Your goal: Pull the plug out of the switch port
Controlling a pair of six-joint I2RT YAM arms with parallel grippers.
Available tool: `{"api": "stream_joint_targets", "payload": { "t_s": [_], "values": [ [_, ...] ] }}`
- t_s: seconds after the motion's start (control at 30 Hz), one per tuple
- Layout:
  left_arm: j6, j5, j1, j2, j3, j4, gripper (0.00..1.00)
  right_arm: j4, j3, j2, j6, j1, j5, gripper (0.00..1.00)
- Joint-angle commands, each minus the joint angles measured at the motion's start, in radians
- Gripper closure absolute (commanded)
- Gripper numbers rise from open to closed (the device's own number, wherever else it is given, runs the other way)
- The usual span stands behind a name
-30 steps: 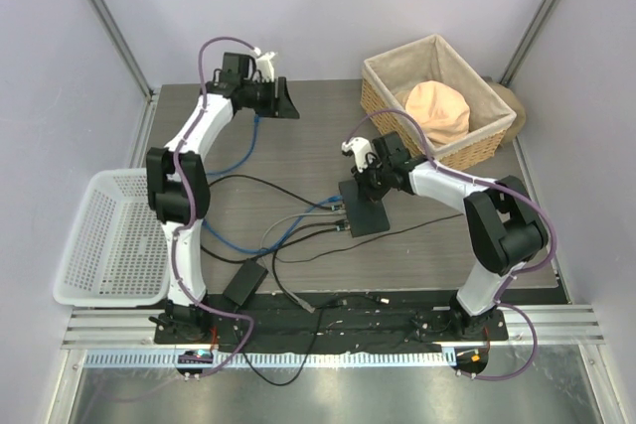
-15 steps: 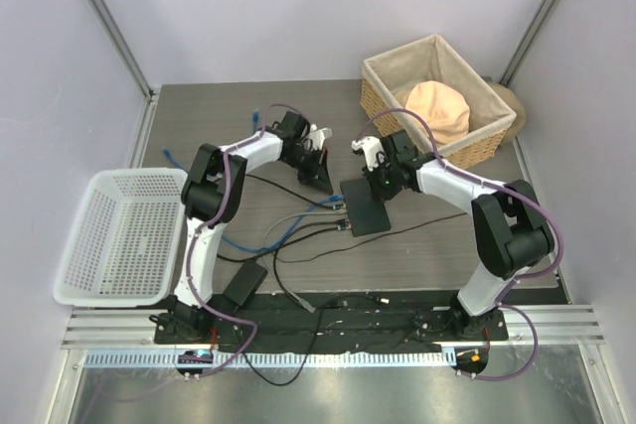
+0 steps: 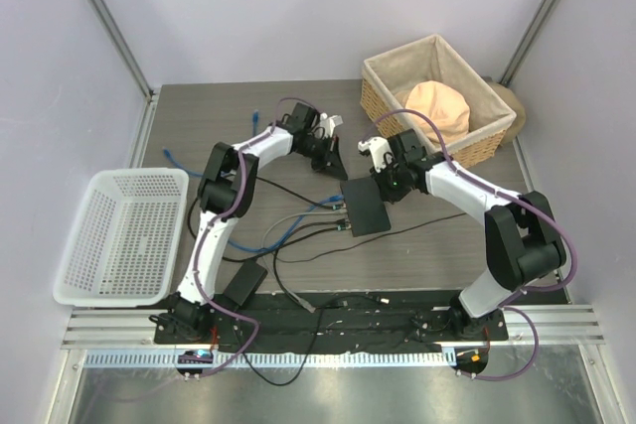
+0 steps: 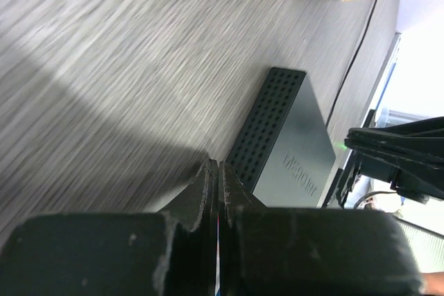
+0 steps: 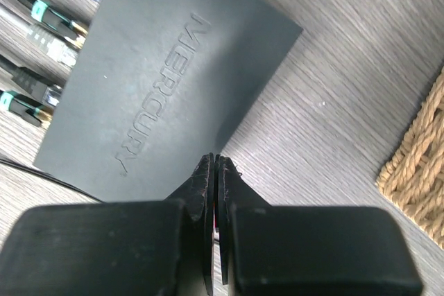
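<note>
My left hand (image 4: 216,166) and right hand (image 5: 214,160) are both clenched on nothing, the Mercury switch (image 5: 166,81) just ahead of each. If I tug one of the plugs (image 5: 43,17) with the switch unpinned, I'll drag it across the bench (image 5: 333,67).

Bright, even overhead light; soft shadows; streaky motion blur across left-wrist tabletop (image 4: 104,46).

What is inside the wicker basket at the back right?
A rounded peach lump, soft-looking, lies in the basket and fills much of it. What it is cannot be told. Anything beneath the lump is covered.
</note>
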State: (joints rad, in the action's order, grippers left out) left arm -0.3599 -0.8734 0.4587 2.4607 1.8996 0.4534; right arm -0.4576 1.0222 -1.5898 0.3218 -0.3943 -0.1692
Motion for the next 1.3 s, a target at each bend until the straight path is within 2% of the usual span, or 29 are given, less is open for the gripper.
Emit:
{"api": "stream_joint_targets", "payload": {
  "t_s": [0.0, 0.2, 0.3, 0.33, 0.43, 0.6, 0.97, 1.13, 1.27],
  "values": [
    [-0.016, 0.022, 0.008, 0.017, 0.064, -0.026, 1.00, -0.030, 0.022, 0.042, 0.023, 0.011, 0.016, 0.99],
    [-0.002, 0.145, -0.055, -0.104, 0.021, -0.047, 0.98, -0.026, 0.039, 0.028, 0.036, 0.011, 0.000, 0.99],
    [-0.010, 0.180, -0.090, -0.192, -0.055, -0.080, 0.96, -0.015, 0.033, 0.016, 0.036, 0.011, 0.002, 0.99],
    [-0.017, 0.185, -0.097, -0.212, -0.132, -0.097, 0.96, -0.012, 0.030, 0.013, 0.036, 0.011, 0.007, 0.99],
    [-0.016, 0.128, -0.101, -0.270, -0.247, -0.117, 1.00, -0.010, 0.021, 0.010, 0.034, 0.012, 0.005, 0.99],
    [-0.004, 0.064, -0.058, -0.263, -0.321, -0.122, 1.00, -0.010, 0.001, 0.013, 0.033, 0.012, -0.003, 0.99],
    [-0.048, 0.027, 0.011, -0.115, -0.148, -0.111, 1.00, -0.006, -0.050, 0.037, 0.026, 0.012, -0.012, 0.99],
    [-0.038, 0.068, 0.012, -0.066, -0.068, -0.122, 0.99, -0.001, -0.040, 0.028, 0.025, 0.011, -0.012, 0.99],
    [-0.024, 0.090, -0.012, -0.071, -0.007, -0.098, 0.90, 0.002, -0.007, 0.021, 0.011, 0.012, -0.024, 0.99]
  ]
}}
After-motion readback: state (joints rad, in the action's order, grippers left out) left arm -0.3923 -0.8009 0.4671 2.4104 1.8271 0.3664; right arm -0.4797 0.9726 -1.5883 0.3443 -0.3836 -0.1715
